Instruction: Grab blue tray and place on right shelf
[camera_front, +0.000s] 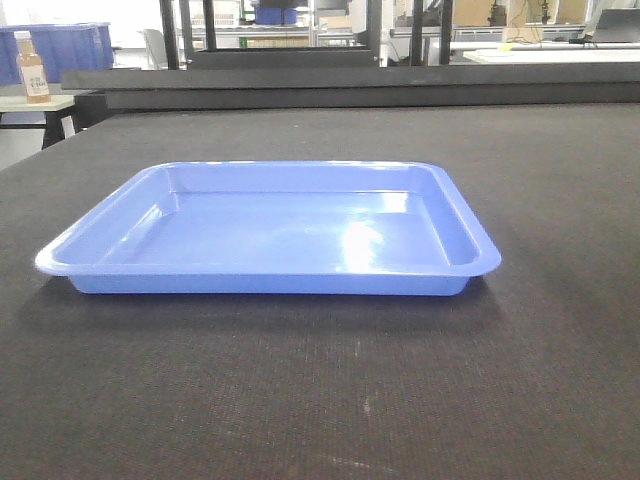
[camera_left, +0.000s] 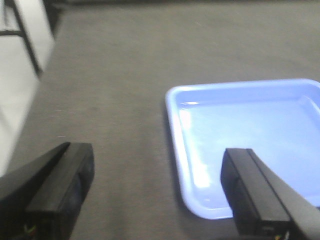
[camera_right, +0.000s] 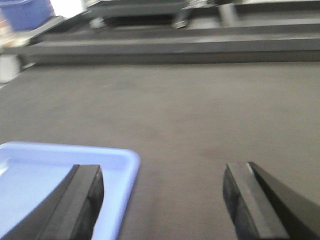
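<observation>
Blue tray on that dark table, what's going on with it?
A two-armed robot is getting ready to pick up the blue tray, which lies flat and empty on the dark table. The left tool is open, still away from the tray's left edge, and the right tool is open, still away from its right edge. Neither has hold of it yet, and the shelf it is bound for is not in view.

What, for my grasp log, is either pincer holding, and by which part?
Nothing is held. The left pincer and right pincer are both open, each with nothing between its fingers.
</observation>
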